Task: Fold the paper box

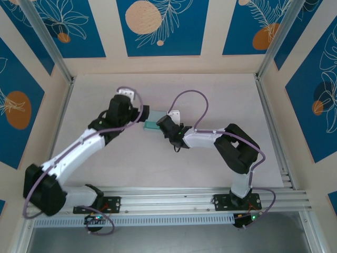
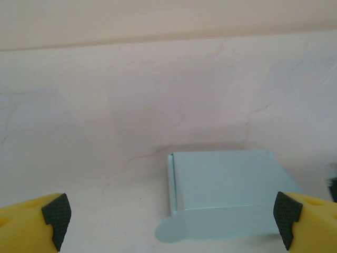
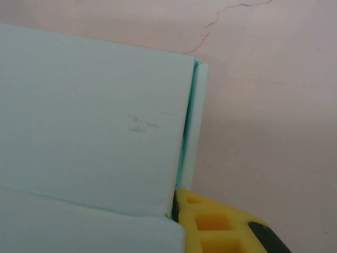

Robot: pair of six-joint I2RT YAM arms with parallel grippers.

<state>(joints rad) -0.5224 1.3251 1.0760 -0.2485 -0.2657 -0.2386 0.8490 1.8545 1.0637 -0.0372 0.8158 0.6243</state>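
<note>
yellow moulded finger (image 3: pixel 210 208) beside the smooth, flat pale-blue paper box (image 3: pixel 89 116).

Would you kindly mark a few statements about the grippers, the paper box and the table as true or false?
1. The left gripper stands wide open. True.
2. The paper box is bright red. False: it is pale light blue.
3. In the top view, the paper box lies between the left gripper and the right gripper. True.
4. The table is dark green. False: it is a pale pinkish beige.
</note>
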